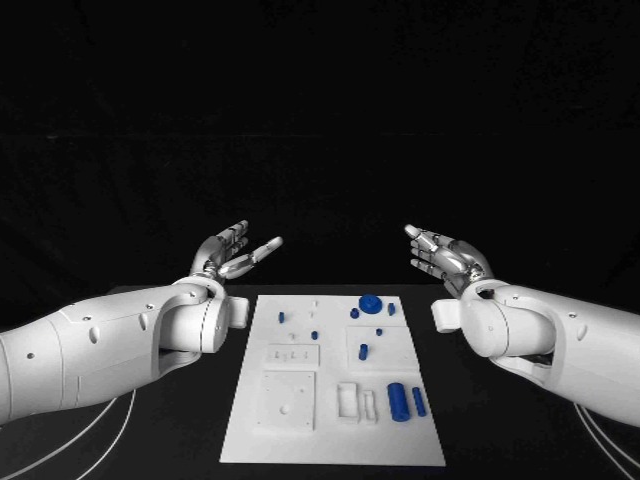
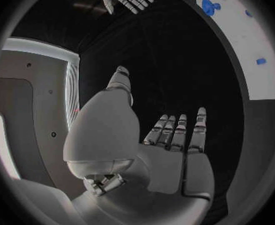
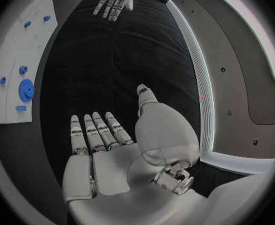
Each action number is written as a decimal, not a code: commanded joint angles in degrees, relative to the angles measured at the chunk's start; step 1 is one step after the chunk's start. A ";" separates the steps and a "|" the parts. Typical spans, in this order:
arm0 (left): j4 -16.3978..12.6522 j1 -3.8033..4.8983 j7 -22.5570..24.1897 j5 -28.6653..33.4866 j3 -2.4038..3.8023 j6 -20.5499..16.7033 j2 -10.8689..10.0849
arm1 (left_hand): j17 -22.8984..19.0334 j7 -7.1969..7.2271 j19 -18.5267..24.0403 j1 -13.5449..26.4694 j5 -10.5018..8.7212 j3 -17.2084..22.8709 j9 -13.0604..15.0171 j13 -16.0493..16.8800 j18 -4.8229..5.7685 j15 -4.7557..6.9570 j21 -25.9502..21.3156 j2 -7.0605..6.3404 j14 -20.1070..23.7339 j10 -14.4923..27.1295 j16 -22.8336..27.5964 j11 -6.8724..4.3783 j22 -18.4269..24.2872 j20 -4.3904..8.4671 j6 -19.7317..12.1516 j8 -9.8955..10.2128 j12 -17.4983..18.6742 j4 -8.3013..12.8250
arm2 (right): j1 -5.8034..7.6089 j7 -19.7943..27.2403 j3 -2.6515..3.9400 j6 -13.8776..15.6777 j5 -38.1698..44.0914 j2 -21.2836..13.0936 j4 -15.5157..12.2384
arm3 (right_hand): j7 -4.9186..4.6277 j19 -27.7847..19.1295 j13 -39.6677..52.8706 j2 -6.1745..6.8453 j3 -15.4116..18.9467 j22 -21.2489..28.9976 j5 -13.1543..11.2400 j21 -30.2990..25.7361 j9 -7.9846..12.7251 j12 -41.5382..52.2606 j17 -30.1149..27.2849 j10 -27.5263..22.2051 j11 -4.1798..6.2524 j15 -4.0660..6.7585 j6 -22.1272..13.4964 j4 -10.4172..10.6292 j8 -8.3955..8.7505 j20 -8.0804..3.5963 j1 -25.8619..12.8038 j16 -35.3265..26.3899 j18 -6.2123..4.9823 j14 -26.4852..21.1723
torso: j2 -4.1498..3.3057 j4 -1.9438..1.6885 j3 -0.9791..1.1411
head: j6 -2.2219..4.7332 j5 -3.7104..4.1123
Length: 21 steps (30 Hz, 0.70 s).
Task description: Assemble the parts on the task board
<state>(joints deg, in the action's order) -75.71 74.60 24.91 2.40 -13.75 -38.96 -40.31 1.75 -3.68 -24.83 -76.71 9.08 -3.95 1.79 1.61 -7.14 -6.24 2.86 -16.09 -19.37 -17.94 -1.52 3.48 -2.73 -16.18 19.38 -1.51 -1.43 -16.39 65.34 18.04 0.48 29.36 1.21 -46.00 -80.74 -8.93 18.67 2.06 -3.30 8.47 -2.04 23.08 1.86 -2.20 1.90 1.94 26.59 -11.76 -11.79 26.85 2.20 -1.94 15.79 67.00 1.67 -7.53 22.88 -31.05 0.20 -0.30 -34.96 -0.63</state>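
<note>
Left hand and right hand hover empty, fingers spread, flanking the task board; blue parts lie on it.

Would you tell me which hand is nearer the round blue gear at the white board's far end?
Right. The right hand hovers just beyond the round blue gear, toward the right; the left hand hovers farther off, past the white board's left edge.
</note>
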 commanded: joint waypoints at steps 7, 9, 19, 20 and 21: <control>0.15 0.18 -1.33 1.13 -0.06 3.08 0.17 | 0.77 -2.00 -6.23 -4.01 0.22 2.18 0.45 0.46 -2.31 -0.79 1.68 1.70 -10.76 -7.25 -1.27 1.99 -0.77 -0.36 5.92 -0.83 -0.68 -0.59 | 1.71 -10.76 0.19 -16.89 3.35 -0.43 3.14 | 0.03 24.43 1.31 0.85 -8.83 -1.45 0.06 2.06 -1.26 1.31 1.76 31.80 2.19 1.32 28.38 -13.05 -1.57 -3.88 8.68 1.81 0.77 31.84 | 0.00 0.00 0.00 | 0.01 0.00; 0.15 0.18 -1.33 1.13 -0.06 3.08 0.17 | 1.10 -3.06 -12.00 -5.08 0.60 4.32 0.68 0.69 -3.33 -1.16 3.43 4.09 -19.16 -13.15 -2.25 3.06 -1.51 -0.32 10.99 -1.19 -0.89 -0.32 | 1.86 -11.24 0.20 -17.59 3.46 -0.46 3.41 | 0.70 30.26 1.34 1.65 -13.43 -1.66 0.41 1.97 -1.41 1.50 1.86 34.30 3.05 2.16 32.01 -15.34 -1.49 -5.13 6.40 1.69 1.90 34.03 | 0.00 0.00 0.00 | 0.01 0.00; -3.26 1.65 -2.59 -2.67 -0.06 8.89 -3.96 | 3.07 -3.82 -32.35 -5.44 4.89 3.90 2.04 1.70 1.92 1.01 15.12 13.80 -50.86 -46.01 -4.89 3.01 -4.58 10.78 38.43 -2.19 -2.04 14.30 | 2.96 -10.69 1.07 -13.45 55.56 4.00 11.15 | 2.10 47.41 1.46 4.90 -22.53 -2.34 -0.39 6.26 -1.65 1.49 6.89 42.20 6.50 9.25 36.00 -18.02 -1.72 -11.17 1.60 3.64 0.53 53.64 | -2.20 -0.26 -0.05 | -0.78 -0.96; -3.69 1.83 -2.69 -3.07 -0.06 8.99 -4.28 | 3.45 -3.84 -33.45 -5.70 4.98 4.00 2.09 1.74 2.21 1.80 16.16 13.98 -52.59 -47.60 -5.87 2.72 -5.08 11.65 39.13 -2.24 -2.09 14.58 | 3.19 -11.41 1.20 -13.65 57.67 4.13 11.05 | 2.22 49.53 1.49 5.07 -22.19 -2.70 -0.44 7.28 -1.66 1.51 7.71 42.70 6.85 10.04 36.05 -18.05 -1.72 -11.66 1.82 4.51 -0.06 55.83 | -2.50 -0.34 -0.01 | -0.62 -0.93; -4.14 1.99 -2.78 -3.43 -0.06 9.08 -4.59 | 3.71 -3.89 -34.15 -5.78 5.01 4.03 2.08 1.73 2.57 2.26 17.03 14.04 -53.56 -48.50 -6.52 2.57 -5.52 12.34 39.53 -2.18 -1.98 14.74 | 3.41 -12.18 1.34 -13.89 59.72 4.21 10.88 | 2.33 51.79 1.47 5.40 -21.63 -3.07 -0.61 8.33 -1.67 1.48 8.75 43.01 7.09 10.64 36.04 -18.08 -1.73 -12.09 2.04 5.34 -0.68 57.98 | -2.84 -0.47 0.05 | -0.47 -0.90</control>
<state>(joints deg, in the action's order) -79.46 76.37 22.64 1.40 -13.86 -32.60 -44.54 5.28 -7.54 -58.32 -82.38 13.70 0.10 3.84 3.28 -5.24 -4.44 19.22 -2.31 -71.97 -65.60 -7.56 6.20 -7.93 -4.35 58.46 -3.50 -3.20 -1.94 68.46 8.40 1.70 16.75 44.62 -42.04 -69.56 -7.47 57.72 3.36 0.45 -10.96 -4.07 23.30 6.37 -3.69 3.06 6.63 64.77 -6.56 -5.27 60.04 -14.50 -3.28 7.18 70.16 4.43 -7.03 67.52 -32.77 0.02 -0.41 -35.67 -1.54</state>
